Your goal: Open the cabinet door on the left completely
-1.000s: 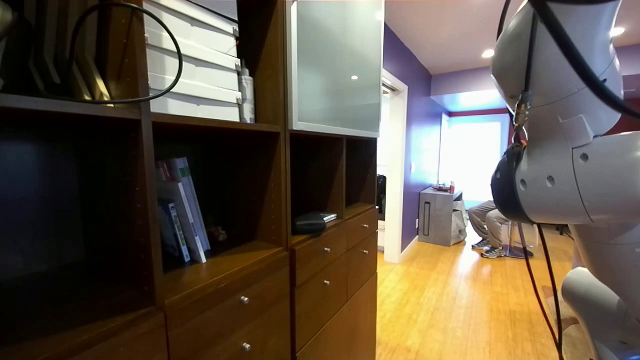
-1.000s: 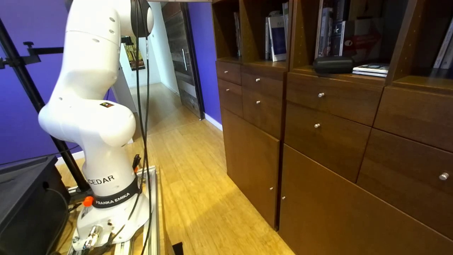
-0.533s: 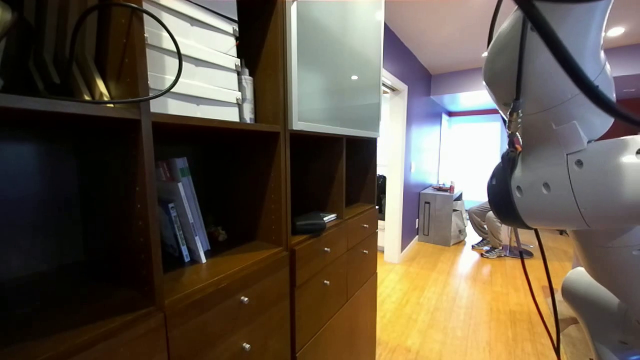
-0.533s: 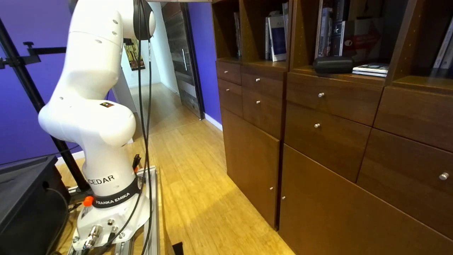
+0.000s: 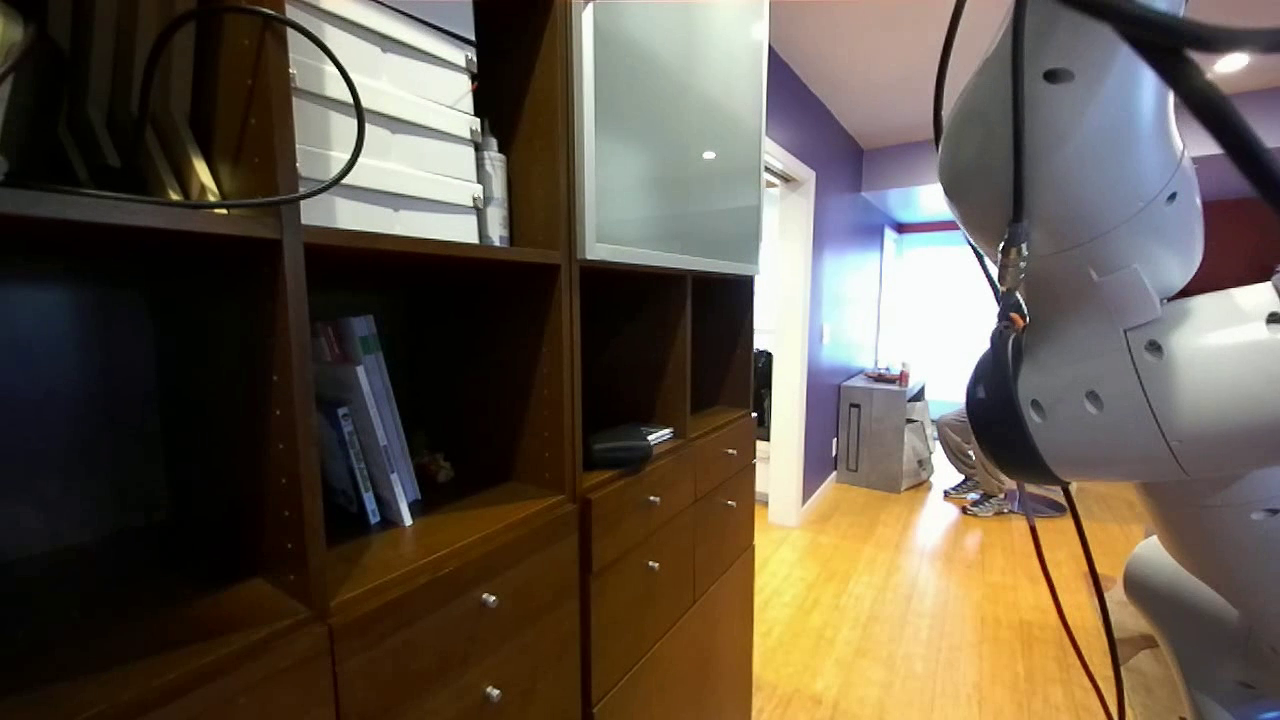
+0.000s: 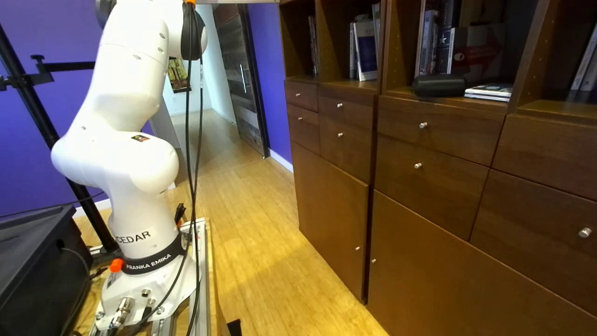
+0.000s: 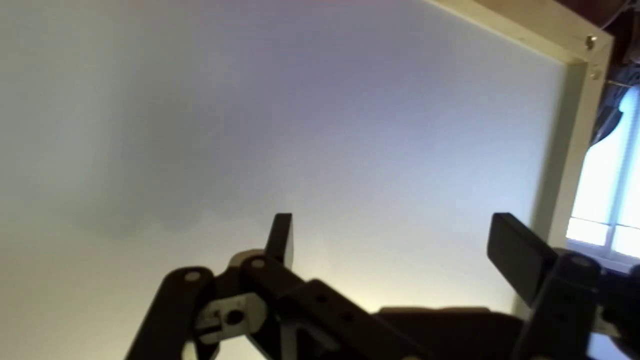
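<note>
- Cabinet door [image 7: 320, 125]: frosted glass, filling most of the wrist view; pale frame [image 7: 545, 25] along its upper right and right side, meeting at a corner.
- Door position: standing away from the upper left compartments, which lie exposed in an exterior view; exact angle of swing cannot be told.
- Gripper [image 7: 397, 245]: in front of the glass, fingers [image 7: 520, 255] spread well apart, the frosted surface visible in the gap. The right finger overlaps the side of the frame in the wrist view — whether it touches cannot be told.
- Robot arm [image 6: 128, 84]: white, noted in both exterior views, running out past the top edge.
- Dark brown wooden cabinet [image 5: 537, 120]: its upper left section holds a stack of white boxes [image 5: 390, 130], with a bottle [image 5: 494, 190] just beside their right end.
- Narrower frosted glass panel [image 5: 675, 130]: silver-framed, to the right of the boxes, covering the upper right section.
- Middle row: leaning books [image 5: 375, 430] toward the left; farther right, a black case [image 6: 439, 86] just beside flat booklets [image 6: 489, 91].
- Drawer fronts [image 6: 438, 142]: below the shelves, silver knobs fitted.
- Far end of room: grey cabinet [image 5: 868, 440] and a seated person's legs [image 5: 962, 450] — partly hidden by the arm.
</note>
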### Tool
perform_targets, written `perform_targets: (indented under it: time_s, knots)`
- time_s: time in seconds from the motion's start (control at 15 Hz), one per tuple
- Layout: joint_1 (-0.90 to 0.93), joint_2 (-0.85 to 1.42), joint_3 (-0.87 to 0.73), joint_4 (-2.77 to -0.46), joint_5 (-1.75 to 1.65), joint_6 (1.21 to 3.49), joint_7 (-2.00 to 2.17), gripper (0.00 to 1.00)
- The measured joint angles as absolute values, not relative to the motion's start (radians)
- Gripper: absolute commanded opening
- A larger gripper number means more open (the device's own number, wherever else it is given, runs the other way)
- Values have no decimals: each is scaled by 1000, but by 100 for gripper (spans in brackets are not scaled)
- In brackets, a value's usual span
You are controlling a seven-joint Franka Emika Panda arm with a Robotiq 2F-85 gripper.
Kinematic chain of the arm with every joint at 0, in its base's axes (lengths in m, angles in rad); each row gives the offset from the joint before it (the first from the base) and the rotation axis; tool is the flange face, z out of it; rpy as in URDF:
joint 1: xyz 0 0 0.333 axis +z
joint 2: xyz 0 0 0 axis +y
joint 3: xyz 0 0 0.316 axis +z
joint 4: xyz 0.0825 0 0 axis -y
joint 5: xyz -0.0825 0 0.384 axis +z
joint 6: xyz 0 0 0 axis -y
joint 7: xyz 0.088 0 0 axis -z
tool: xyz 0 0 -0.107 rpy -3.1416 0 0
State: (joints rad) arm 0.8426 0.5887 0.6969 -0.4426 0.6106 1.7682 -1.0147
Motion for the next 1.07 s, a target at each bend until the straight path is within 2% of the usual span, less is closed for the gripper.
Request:
perform_targets:
  time_s: [0.2,0.47,1.07]
  knots:
    - [842,594,697,-442,615,1760,-1018,100]
    - [832,564,624,-435,570,1861,-900,100]
    - [859,433,473,-433,409,1878,-391,100]
